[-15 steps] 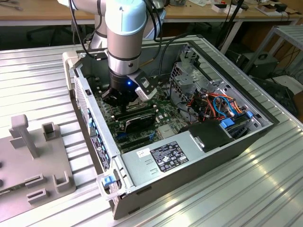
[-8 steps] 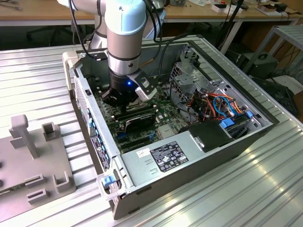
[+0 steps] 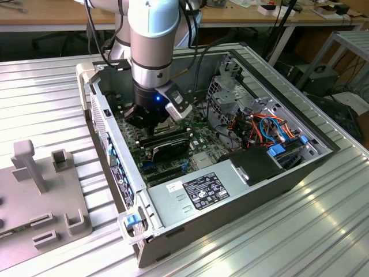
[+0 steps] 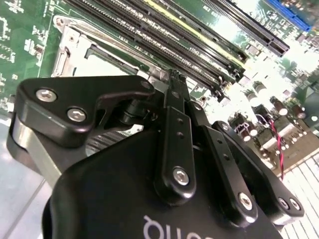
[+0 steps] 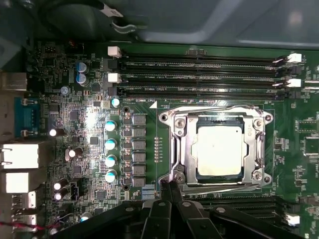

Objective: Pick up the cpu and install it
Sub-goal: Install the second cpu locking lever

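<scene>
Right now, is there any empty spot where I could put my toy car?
Yes: the ribbed metal table beside the computer case is bare. Inside it's crowded: the hand sits low over the motherboard, beside the cpu.

You find a white printed label (image 3: 204, 191) on the grey metal power supply box (image 3: 248, 193), its print too small to read. The white lettering (image 5: 154, 89) between the long black memory slots (image 5: 199, 63) is partly legible.
</scene>
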### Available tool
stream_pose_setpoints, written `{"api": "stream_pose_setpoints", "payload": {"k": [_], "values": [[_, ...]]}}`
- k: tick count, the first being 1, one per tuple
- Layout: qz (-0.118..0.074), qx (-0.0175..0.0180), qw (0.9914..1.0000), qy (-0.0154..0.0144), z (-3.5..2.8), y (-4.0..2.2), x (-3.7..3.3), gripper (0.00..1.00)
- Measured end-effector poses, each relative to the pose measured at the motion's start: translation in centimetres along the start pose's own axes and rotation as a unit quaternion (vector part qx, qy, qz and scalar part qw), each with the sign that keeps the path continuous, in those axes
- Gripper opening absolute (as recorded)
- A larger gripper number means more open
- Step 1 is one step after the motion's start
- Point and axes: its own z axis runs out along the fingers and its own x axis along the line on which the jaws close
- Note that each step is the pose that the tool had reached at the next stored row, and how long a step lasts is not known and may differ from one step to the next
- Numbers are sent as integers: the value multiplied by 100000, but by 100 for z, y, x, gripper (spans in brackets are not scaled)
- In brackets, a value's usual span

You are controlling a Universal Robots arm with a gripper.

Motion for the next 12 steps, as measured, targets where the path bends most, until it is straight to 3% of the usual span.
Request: {"api": "stream_pose_setpoints", "payload": {"k": [5, 8, 12], "values": [[3, 9, 100000, 1, -117, 1, -9, 11], [-2, 2, 100000, 4, -118, 1, -18, 11], [4, 4, 100000, -2, -108, 1, -138, 11]]}}
